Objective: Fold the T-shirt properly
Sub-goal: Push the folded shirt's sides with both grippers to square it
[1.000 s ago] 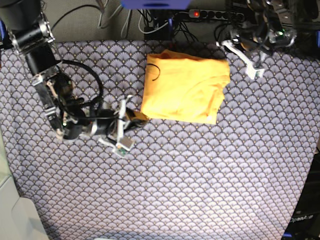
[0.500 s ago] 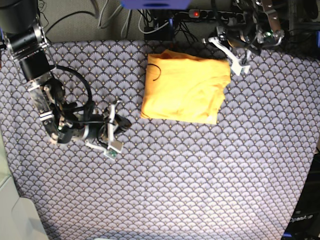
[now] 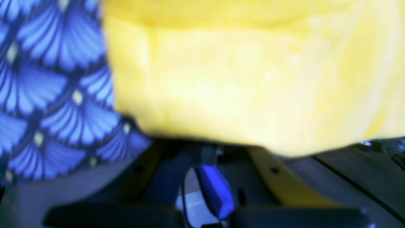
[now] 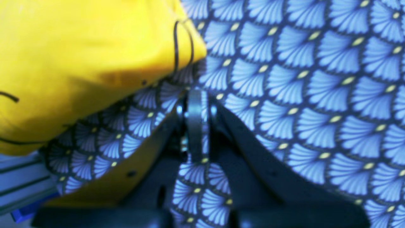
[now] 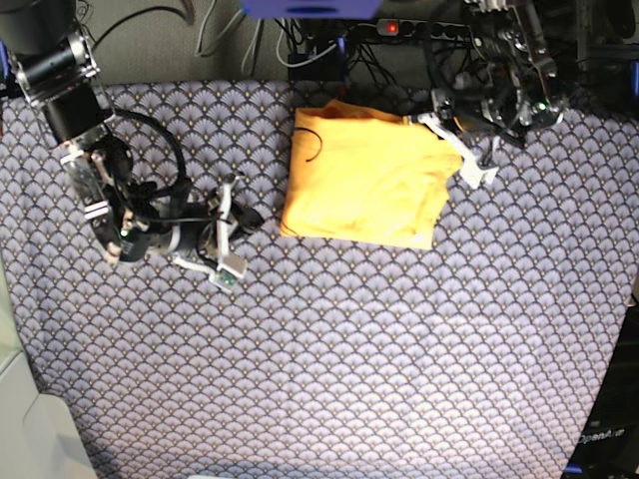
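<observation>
1. The T-shirt (image 5: 364,182) is lying as a compact folded rectangle on the table (image 5: 399,359), between the two arms and toward the far edge.
2. The right gripper (image 5: 228,237) is sitting low over the table, just beside the shirt's near corner and apart from it. Its jaws are together with nothing between them; in the right wrist view only patterned cloth is showing at the tips.
3. The left gripper (image 5: 461,150) is sitting at the shirt's opposite, upper corner. Its jaws are together. The left wrist view is blurred and filled with yellow fabric (image 3: 253,79); whether any cloth is pinched cannot be told.
4. A thin dark thread (image 4: 183,44) is lying on the corner nearest the right gripper.
5. Judgement: the fold is looking essentially complete; the left gripper is probably positioned to tidy the rumpled edge on its side.
</observation>
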Robot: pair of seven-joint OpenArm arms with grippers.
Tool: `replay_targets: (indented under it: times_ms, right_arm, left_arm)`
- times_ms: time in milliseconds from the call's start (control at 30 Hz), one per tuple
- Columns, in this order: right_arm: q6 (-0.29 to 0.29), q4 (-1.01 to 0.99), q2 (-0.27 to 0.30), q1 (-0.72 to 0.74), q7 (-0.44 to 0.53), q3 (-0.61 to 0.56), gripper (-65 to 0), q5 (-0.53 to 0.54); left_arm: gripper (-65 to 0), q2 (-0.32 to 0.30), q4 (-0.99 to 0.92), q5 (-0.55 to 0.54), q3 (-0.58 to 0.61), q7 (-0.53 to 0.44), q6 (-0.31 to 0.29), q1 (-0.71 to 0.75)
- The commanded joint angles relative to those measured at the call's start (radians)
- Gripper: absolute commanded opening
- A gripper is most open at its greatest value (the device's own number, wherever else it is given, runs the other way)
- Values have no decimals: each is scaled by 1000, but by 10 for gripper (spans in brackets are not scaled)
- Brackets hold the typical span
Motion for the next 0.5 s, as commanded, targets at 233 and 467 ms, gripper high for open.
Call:
replay_targets:
  times_ms: [233,467]
  right_arm:
    - [7,11,6,52,67,5,-635,10]
    - [7,-98,-62,110,90,2,-635,-8]
  left_arm:
    - [-650,36,-25,133,14,-45,5,-6]
    - [-650,38,-17,131,11,-45,5,10]
